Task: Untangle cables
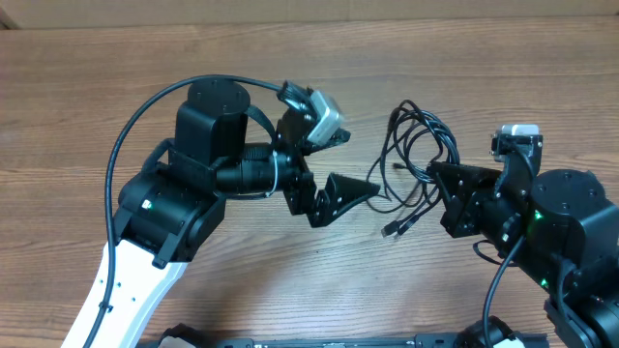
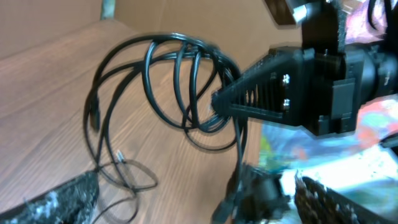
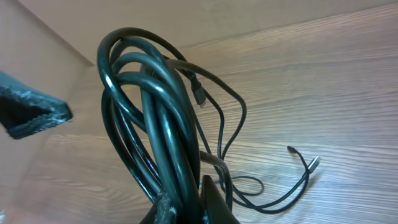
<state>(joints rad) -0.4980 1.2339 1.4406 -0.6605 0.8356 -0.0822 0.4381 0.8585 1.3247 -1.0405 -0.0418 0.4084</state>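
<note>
Right gripper clamped on cables, looped bundle right at its tips.
Left gripper wide open, empty, just beside loops. Anchoring step, I'd say; next the left takes the bundle from the right.

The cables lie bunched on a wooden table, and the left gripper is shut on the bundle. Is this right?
Not quite. It is the right gripper that is shut on the cables, as the right wrist view shows. The left gripper is open and holds nothing. The bundle is bunched, but held up above the wooden table.
</note>
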